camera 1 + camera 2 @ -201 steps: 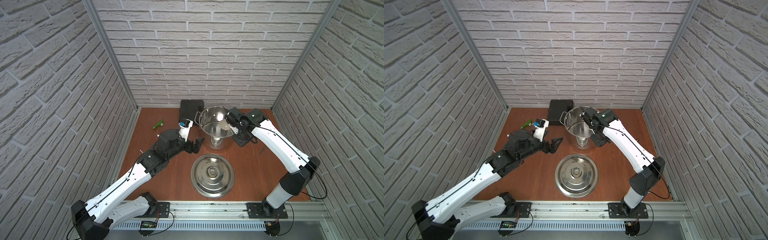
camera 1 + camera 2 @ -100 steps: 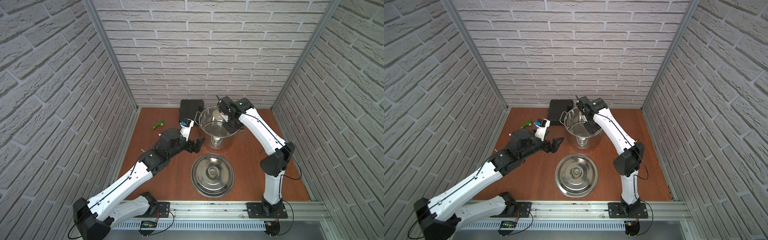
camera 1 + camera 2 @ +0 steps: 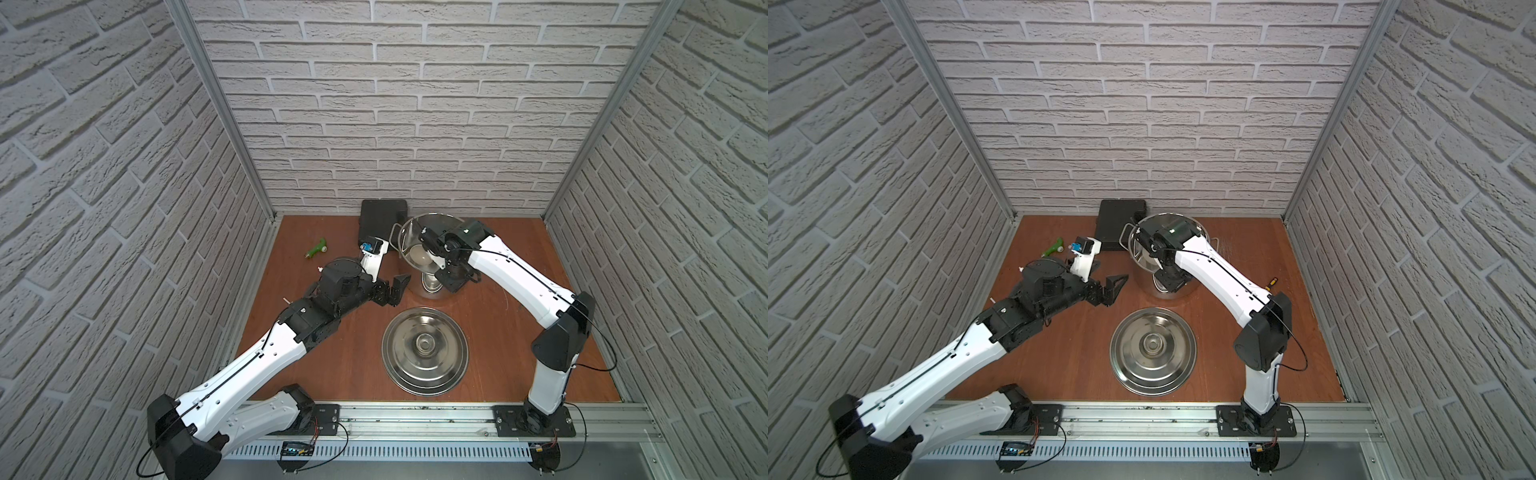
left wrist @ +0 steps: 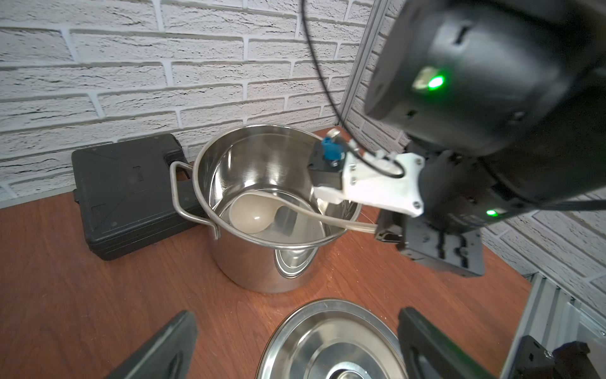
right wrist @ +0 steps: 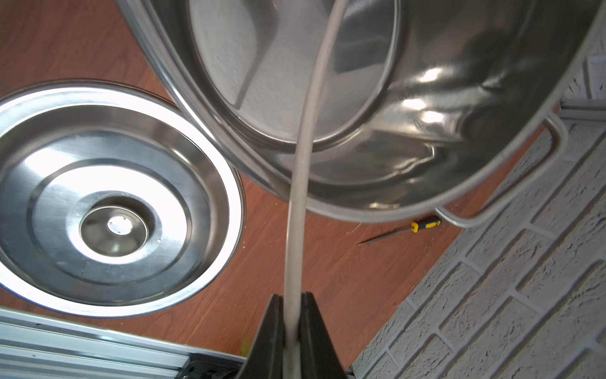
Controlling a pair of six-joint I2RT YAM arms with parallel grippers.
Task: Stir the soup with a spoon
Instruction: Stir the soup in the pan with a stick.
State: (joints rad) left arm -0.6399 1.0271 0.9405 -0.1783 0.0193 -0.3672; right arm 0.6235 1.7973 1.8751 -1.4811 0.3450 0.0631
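Observation:
The soup is an empty-looking steel stockpot (image 3: 432, 289) (image 3: 1142, 274) (image 4: 262, 262) (image 5: 426, 131) at the back of the table. The cream spoon's bowl (image 3: 417, 254) (image 4: 251, 216) rests low inside it, on the left side. Its slim handle (image 5: 306, 131) crosses the rim on the near right. My right gripper (image 5: 292, 297) (image 3: 446, 272) is shut on that handle just outside the rim. My left gripper (image 3: 392, 291) (image 3: 1111, 289) (image 4: 295, 344) stands open and empty, high over the table left of the pot.
The pot's steel lid (image 3: 424, 351) (image 3: 1152, 351) (image 5: 114, 197) lies knob-up in front of the pot. A black case (image 3: 380, 220) (image 4: 131, 197) sits behind the pot's left. A small green tool (image 3: 316, 248) lies back left, a yellow-handled screwdriver (image 5: 423, 224) right of the pot.
My right arm has swung back and around over the pot, and the spoon's bowl has travelled from the right side to the left inside it. The left arm has stayed still.

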